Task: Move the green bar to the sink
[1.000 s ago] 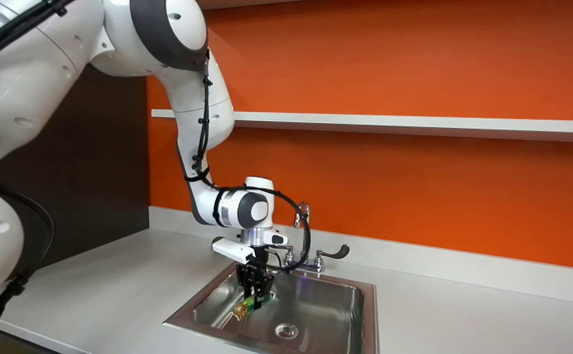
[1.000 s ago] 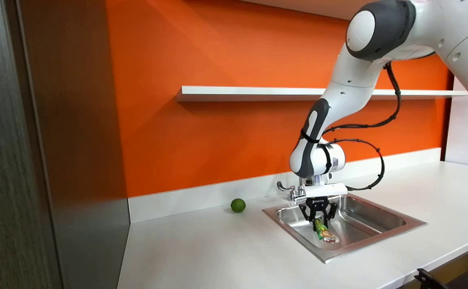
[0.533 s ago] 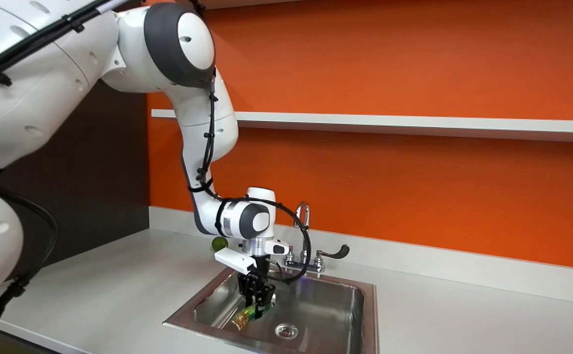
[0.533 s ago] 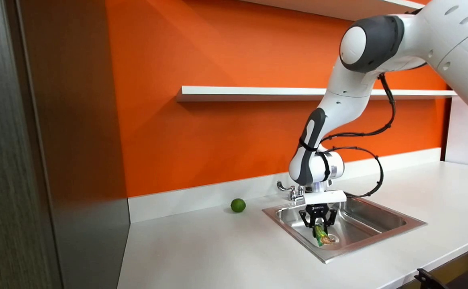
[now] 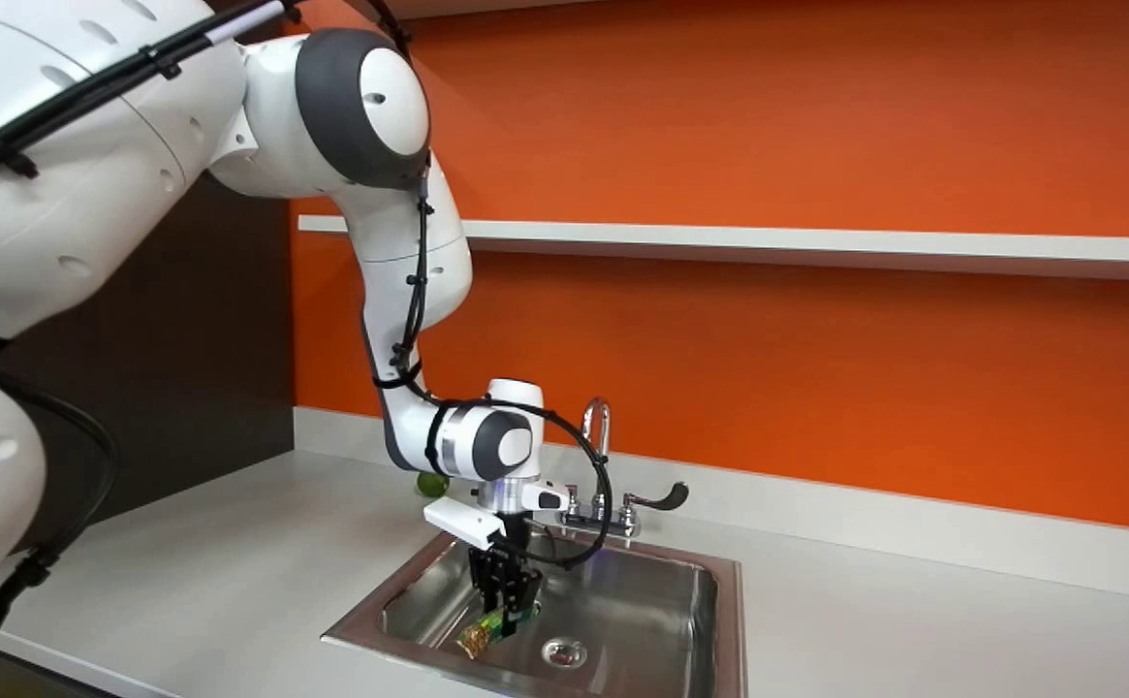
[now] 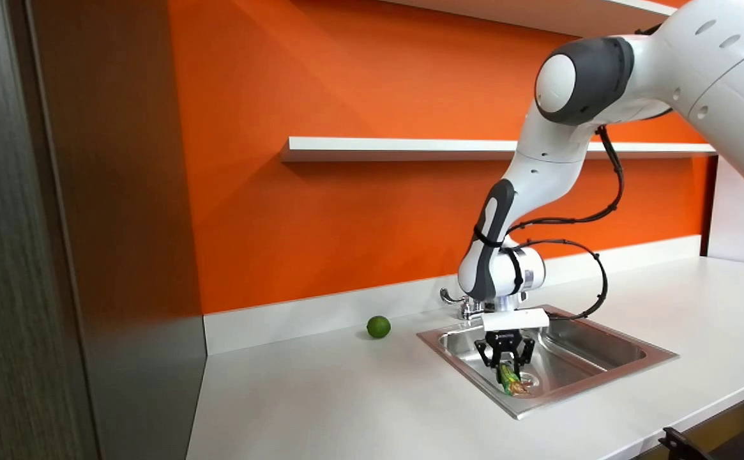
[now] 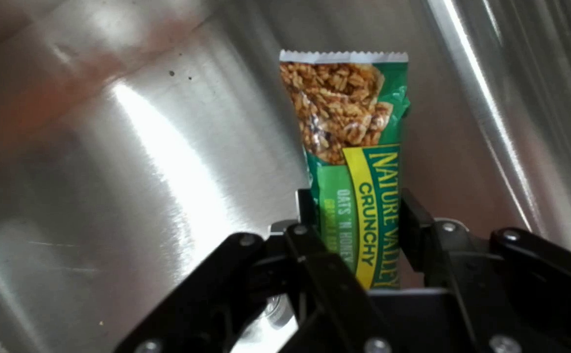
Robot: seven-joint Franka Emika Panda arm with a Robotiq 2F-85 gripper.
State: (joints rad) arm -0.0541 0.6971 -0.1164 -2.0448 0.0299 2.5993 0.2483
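Observation:
The green bar is a green and yellow wrapped granola bar (image 7: 349, 162) with a brown oat picture at its far end. It shows in both exterior views (image 5: 480, 635) (image 6: 511, 381). My gripper (image 7: 358, 215) points down into the sink (image 5: 646, 591), with its fingers pressed on both long sides of the bar. It also shows in the exterior views (image 5: 507, 618) (image 6: 508, 375). The bar is low inside the steel basin, beside the drain (image 5: 564, 652). I cannot tell whether it touches the sink floor. The bar's near end is hidden behind the gripper in the wrist view.
A chrome faucet (image 5: 599, 514) stands at the back of the sink, close behind my wrist. A round green fruit (image 6: 379, 326) sits on the counter beside the sink. The raised sink rim (image 6: 646, 359) surrounds the gripper. A white shelf (image 5: 816, 239) runs along the orange wall.
The arm has moved down, carrying the bar deeper into the sink. The last half second shows only a small drop. The gripper has stayed shut on the bar.

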